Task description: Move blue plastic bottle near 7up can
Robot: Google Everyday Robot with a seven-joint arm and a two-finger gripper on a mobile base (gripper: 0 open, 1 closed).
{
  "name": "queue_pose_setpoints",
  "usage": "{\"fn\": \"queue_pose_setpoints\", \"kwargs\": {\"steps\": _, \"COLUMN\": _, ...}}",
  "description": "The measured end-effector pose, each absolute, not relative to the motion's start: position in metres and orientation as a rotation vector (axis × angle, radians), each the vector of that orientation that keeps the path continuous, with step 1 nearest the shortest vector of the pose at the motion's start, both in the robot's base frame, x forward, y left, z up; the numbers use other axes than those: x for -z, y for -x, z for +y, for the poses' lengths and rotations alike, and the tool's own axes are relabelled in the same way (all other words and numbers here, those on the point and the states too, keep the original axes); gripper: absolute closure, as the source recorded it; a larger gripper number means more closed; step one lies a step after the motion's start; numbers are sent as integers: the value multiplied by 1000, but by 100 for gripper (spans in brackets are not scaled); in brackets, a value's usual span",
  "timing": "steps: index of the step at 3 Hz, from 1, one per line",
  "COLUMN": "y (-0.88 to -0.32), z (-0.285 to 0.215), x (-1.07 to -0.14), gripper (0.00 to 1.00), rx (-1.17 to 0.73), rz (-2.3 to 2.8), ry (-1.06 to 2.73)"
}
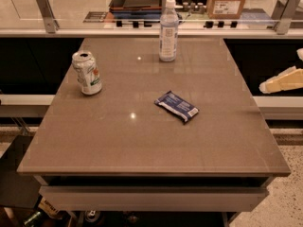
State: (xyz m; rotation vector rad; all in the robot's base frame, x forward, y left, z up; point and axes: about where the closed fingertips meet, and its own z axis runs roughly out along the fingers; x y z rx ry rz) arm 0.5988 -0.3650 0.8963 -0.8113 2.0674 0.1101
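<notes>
My gripper (283, 81) sits at right edge of view, off table (142, 145), beyond its right side; it is open. Far edge, centre: blue plastic bottle (168, 32), upright. Left side: 7up can (87, 73), upright, well apart from bottle. Mid-table: dark blue snack packet (176, 106), flat.
</notes>
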Motion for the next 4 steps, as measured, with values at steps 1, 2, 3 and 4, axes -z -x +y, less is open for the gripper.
{"fn": "queue_pose_setpoints", "kwargs": {"steps": 1, "y": -628, "z": -363, "x": -905, "gripper": 0, "rx": -133, "rz": 1999, "ry": 794}}
{"fn": "queue_pose_setpoints", "kwargs": {"steps": 2, "y": -628, "z": -363, "x": -905, "gripper": 0, "rx": -133, "rz": 1999, "ry": 794}}
{"fn": "queue_pose_setpoints", "kwargs": {"steps": 3, "y": -633, "z": -354, "x": -909, "gripper": 0, "rx": -169, "rz": 1978, "ry": 771}}
{"fn": "queue_pose_setpoints", "kwargs": {"steps": 4, "y": -640, "z": -328, "x": -933, "gripper": 0, "rx": -255, "rz": 1905, "ry": 756}}
